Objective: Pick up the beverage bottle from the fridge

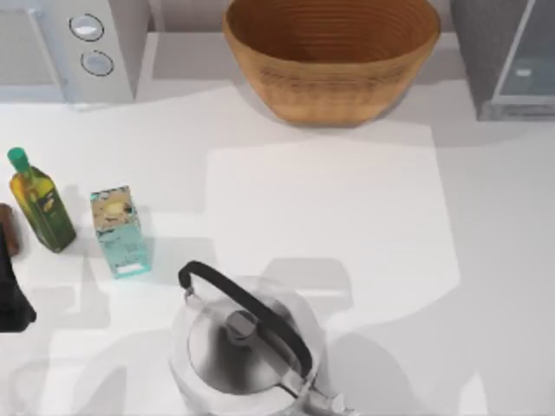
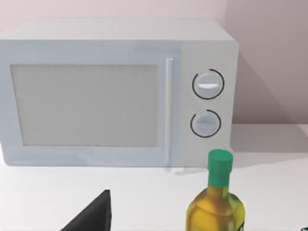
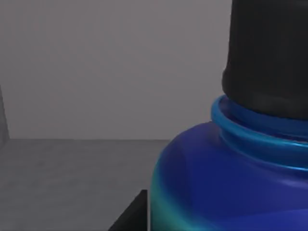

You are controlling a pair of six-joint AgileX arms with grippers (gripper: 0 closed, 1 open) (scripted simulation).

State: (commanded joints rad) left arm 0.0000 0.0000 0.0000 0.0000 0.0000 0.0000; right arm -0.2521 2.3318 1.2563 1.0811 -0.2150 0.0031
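The beverage bottle (image 3: 231,183) looms very close in the right wrist view, with a black cap, a blue ring at the neck and a round blue shoulder turning teal lower down. It stands on the grey floor inside the fridge (image 3: 96,72). A dark edge of my right gripper (image 3: 131,217) shows right beside the bottle's shoulder. In the top view the fridge (image 1: 486,52) is the grey box at the back right, its pale glassy door panel (image 1: 531,69) angled outward. My left gripper (image 1: 10,303) is parked at the table's left edge.
A microwave (image 1: 78,43) with two knobs stands at the back left and a wicker basket (image 1: 329,61) at the back middle. The oil bottle (image 1: 39,201) and teal carton (image 1: 120,232) stand at the left. A metal kettle (image 1: 247,347) sits at the front.
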